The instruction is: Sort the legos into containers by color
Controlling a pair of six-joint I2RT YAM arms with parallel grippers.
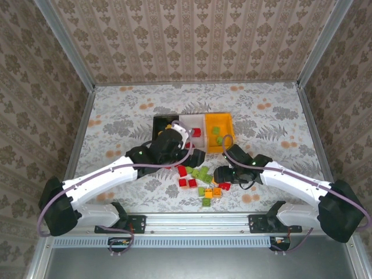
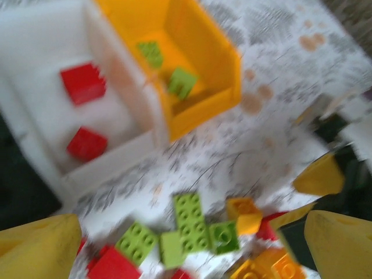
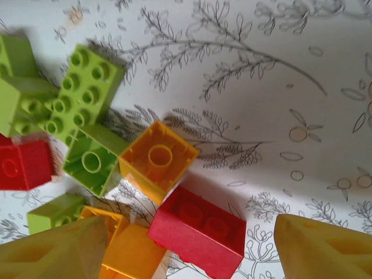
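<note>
Three containers stand side by side mid-table: black (image 1: 159, 124), white (image 1: 189, 122) and orange (image 1: 218, 122). The white bin (image 2: 110, 170) holds two red legos (image 2: 83, 83). In the orange bin (image 2: 206, 55) lie two green legos (image 2: 182, 82). A loose pile of red, green and orange legos (image 1: 201, 180) lies in front of the bins. My left gripper (image 2: 186, 256) hangs open over the pile's near-bin side with nothing in it. My right gripper (image 3: 189, 250) is open at the pile's right edge, a red brick (image 3: 200, 229) lying on the table between its fingers.
Patterned walls close the table at the back and both sides. The two arms (image 1: 116, 171) come close together over the pile; a yellow finger of the right gripper (image 2: 319, 174) shows in the left wrist view. Bare floral tabletop (image 3: 279, 87) lies right of the pile.
</note>
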